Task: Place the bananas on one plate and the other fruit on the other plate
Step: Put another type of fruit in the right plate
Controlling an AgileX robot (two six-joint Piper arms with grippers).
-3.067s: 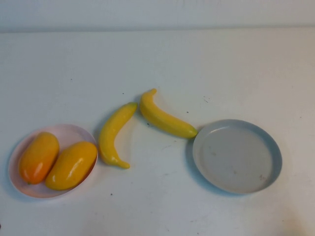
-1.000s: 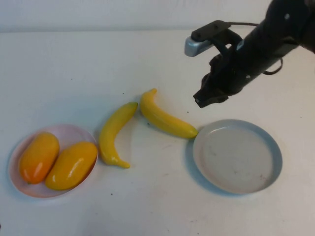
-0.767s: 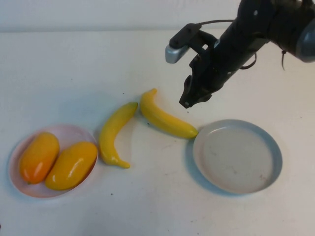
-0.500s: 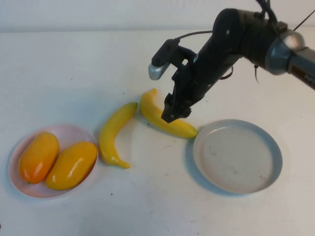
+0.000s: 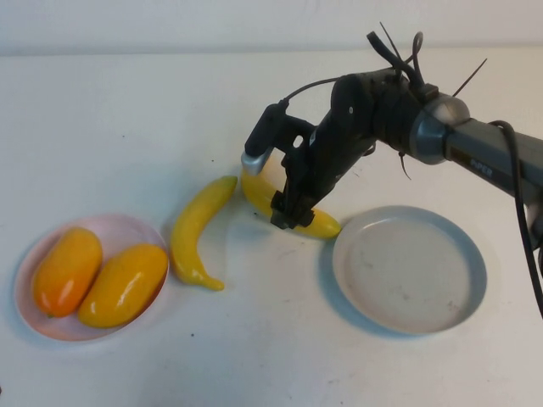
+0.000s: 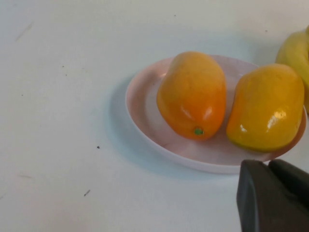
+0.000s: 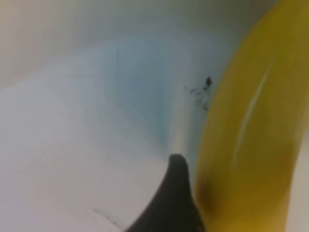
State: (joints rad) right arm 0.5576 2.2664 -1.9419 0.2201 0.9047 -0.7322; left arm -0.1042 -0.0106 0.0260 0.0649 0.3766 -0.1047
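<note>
Banana pickup, right gripper (image 5: 288,216) spread wide over the glossy curved yellow banana (image 5: 316,222) beneath it.
Looks light, stiff and slippery; grip mid-body. Grey-blue plate (image 5: 462,292) just beyond; left gripper (image 6: 273,195) closed beside the pink plate (image 6: 140,104).

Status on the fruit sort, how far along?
Done: both mangoes lie on the pink plate. In hand: the right gripper, jaws open, is down at the banana beside the grey plate, not yet gripping. Left: both bananas, including the left banana, go to the bare grey plate. Left gripper is parked shut near the pink plate.
</note>
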